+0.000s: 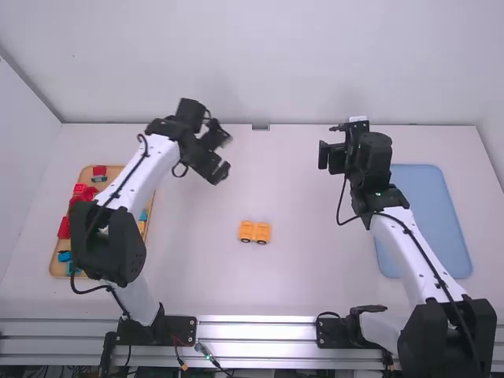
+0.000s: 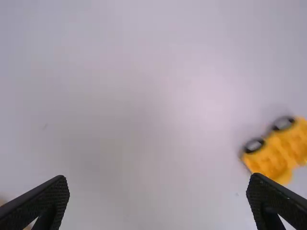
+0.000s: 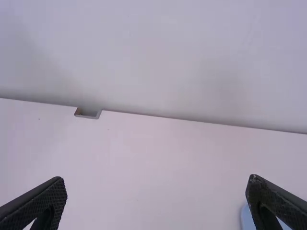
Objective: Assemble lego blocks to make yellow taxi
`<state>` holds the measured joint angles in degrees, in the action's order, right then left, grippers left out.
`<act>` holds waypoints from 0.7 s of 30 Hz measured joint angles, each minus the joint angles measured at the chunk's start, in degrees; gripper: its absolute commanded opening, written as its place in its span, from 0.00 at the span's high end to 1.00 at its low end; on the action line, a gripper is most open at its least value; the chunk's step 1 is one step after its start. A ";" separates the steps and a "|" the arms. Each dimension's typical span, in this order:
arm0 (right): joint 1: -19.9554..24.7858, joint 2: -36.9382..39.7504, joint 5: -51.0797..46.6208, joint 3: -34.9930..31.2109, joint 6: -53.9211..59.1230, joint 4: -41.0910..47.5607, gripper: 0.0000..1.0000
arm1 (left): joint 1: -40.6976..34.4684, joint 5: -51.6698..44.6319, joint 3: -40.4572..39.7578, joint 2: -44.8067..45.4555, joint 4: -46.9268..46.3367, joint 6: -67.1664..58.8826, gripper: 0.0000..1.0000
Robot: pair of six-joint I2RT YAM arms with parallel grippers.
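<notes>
The yellow car piece [image 1: 254, 230] sits upright on black wheels [image 2: 254, 144], near the middle of the white table [image 1: 315, 276]. Red blocks [image 1: 64, 227] and blue blocks [image 1: 64, 256] lie in a brown tray [image 1: 118, 168].

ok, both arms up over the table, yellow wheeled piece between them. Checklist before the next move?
1. Left gripper open, holding nothing: ok.
2. Right gripper open, holding nothing: ok.
3. Yellow wheeled piece on the table, touched by neither gripper: ok.
4. Its two halves pressed firmly together: cannot tell.
5. Full sight of the bricks in the wooden tray from the high view: not ok, the left arm covers part of it.
6. Arms apart from each other: ok, wide gap between them.
</notes>
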<state>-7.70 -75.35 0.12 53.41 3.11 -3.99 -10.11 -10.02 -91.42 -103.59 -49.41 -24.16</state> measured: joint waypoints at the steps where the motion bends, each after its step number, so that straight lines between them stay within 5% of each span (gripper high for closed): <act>1: 0.00 0.00 0.17 0.00 -0.15 -0.02 0.01 | 4.24 1.25 -0.13 0.00 0.42 7.34 0.01; 12: 0.00 -0.02 0.11 0.00 -0.15 -0.07 0.01 | 28.98 4.81 7.02 0.00 -1.57 57.79 0.01; 21: -0.20 -0.02 0.02 0.00 -0.17 -1.07 0.01 | 35.71 4.79 18.10 0.00 10.25 67.38 0.04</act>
<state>-7.90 -75.37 0.14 53.41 2.94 -5.06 25.61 -5.23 -73.32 -103.59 -39.16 43.22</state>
